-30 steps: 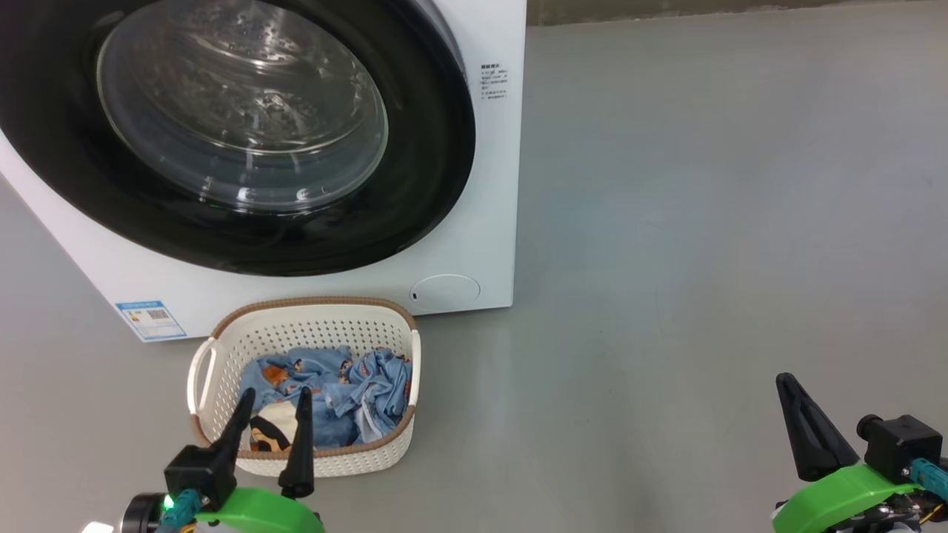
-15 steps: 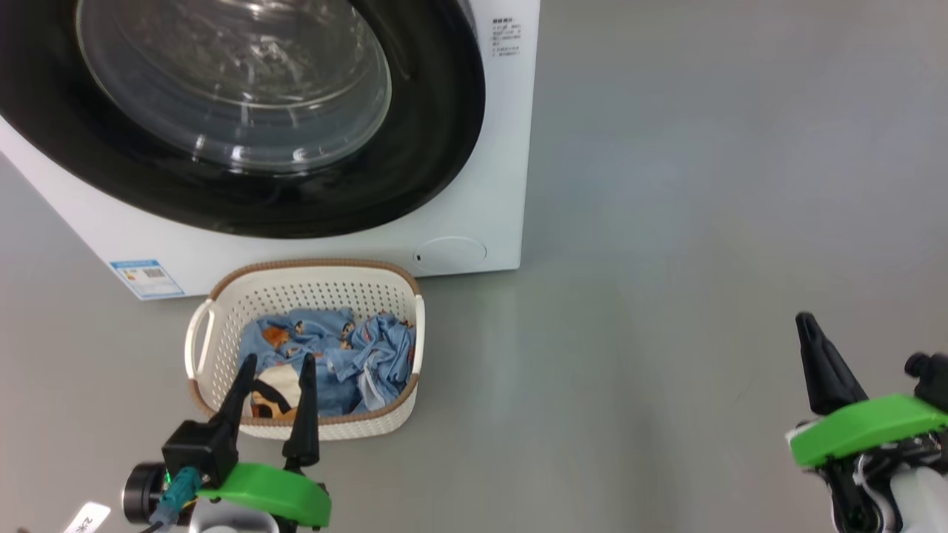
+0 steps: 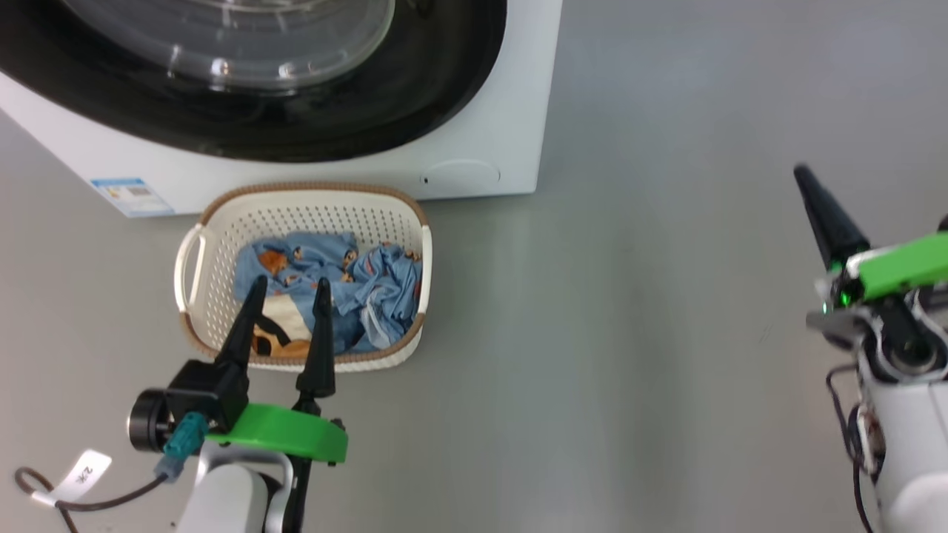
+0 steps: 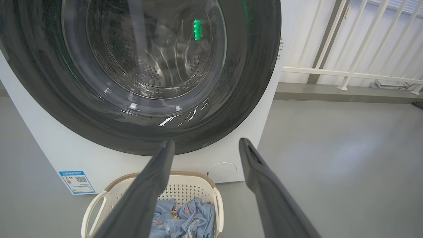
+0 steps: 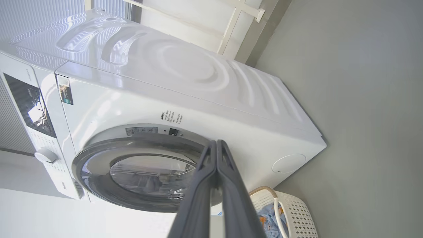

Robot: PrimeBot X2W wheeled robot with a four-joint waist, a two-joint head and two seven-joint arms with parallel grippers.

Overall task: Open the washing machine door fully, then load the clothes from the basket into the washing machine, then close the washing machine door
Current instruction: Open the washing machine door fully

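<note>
Washing machine door (image 3: pixel 415 111) slightly ajar, basket (image 3: pixel 311 189) just in front of the washing machine (image 3: pixel 529 89), clothes (image 3: pixel 370 289) bundled in the basket, my left gripper (image 3: pixel 289 281) spread open at the basket's near rim, my right gripper (image 3: pixel 802 172) pinched closed, empty, well to the basket's right.

Noted washing machine door (image 3: pixel 311 133) cropped at head view's top edge, clothes (image 3: pixel 374 285) partly masked by left gripper (image 3: pixel 289 283), sticker (image 3: pixel 126 194) print too small to read.
</note>
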